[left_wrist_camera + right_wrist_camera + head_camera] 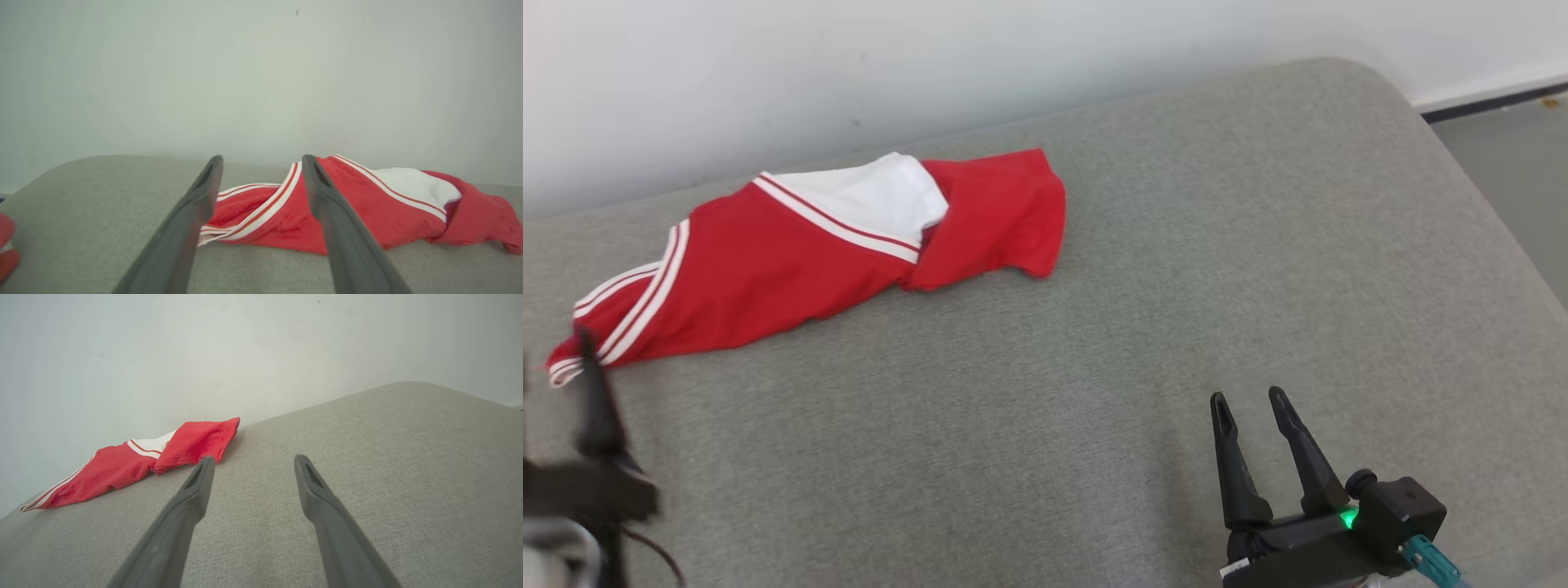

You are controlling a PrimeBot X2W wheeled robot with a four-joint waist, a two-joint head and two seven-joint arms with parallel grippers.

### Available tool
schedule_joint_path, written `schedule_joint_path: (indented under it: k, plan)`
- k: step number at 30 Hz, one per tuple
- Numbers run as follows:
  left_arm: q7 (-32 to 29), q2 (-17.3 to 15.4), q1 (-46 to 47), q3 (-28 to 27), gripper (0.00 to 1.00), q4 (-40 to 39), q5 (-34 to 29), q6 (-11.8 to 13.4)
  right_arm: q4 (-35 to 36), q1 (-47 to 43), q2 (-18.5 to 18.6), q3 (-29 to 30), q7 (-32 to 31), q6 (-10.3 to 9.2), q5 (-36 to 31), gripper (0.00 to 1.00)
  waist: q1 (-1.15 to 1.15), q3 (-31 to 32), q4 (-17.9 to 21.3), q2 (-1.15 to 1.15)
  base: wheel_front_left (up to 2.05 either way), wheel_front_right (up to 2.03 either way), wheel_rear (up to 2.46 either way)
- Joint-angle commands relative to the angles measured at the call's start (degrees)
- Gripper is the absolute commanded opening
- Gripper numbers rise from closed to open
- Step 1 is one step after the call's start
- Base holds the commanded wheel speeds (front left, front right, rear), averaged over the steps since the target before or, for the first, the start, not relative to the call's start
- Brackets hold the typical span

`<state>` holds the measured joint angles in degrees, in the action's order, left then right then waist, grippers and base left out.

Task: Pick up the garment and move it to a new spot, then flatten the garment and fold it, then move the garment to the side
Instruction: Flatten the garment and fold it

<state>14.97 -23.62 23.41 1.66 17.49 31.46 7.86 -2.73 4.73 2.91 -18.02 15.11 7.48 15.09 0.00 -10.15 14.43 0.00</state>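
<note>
The garment (792,253) is red with white stripes and a white panel. It lies crumpled in a long strip across the back left of the grey cushion (1094,367). My left gripper (556,351) is blurred at the lower left, right at the garment's striped end. In the left wrist view that gripper (262,163) is open, with the garment (367,212) lying loose beyond and between its fingers. My right gripper (1245,400) stands open over bare cushion at the lower right, far from the cloth. In the right wrist view the right gripper (254,459) holds nothing, and the garment (122,469) lies far off to the left.
A white wall (931,65) runs close behind the cushion. The cushion's rounded corner drops to grey floor (1519,163) at the right. A small red and white thing (6,245) shows at the left edge of the left wrist view.
</note>
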Motion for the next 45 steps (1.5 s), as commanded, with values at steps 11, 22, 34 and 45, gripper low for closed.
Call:
schedule_joint_path:
  k: [11, 22, 34, 45]
  plan:
    - [0.27, 12.20, -22.96, 2.21, 1.00, -28.81, -19.01, 1.38, -2.76, 0.76, 2.18, 1.40, 0.02, 0.02, -0.30, 1.00, 0.00, 1.55, -9.11, 0.00, 0.00, 0.00, 0.00]
    - [0.26, 18.31, -27.00, 6.29, 1.00, -32.28, -26.00, -0.56, -5.73, 2.99, 2.89, 4.29, 0.01, 0.02, -0.75, 1.00, 0.00, 0.10, -16.03, 0.00, 0.00, 0.00, 0.00]
    - [0.26, 19.99, -22.97, 11.11, 1.00, -30.55, -27.31, -3.79, -31.52, 25.06, 3.28, 7.55, 0.02, 0.02, 13.30, 1.00, 0.00, -4.47, -22.03, 0.00, 0.00, 0.00, 0.00]
    - [0.27, 20.63, -14.00, 12.98, 1.00, -26.77, -26.69, -5.18, -46.56, 38.42, 5.08, 3.65, -0.02, 0.03, 18.87, 1.00, 0.00, -9.68, -24.35, 0.00, 0.00, 0.00, 0.00]
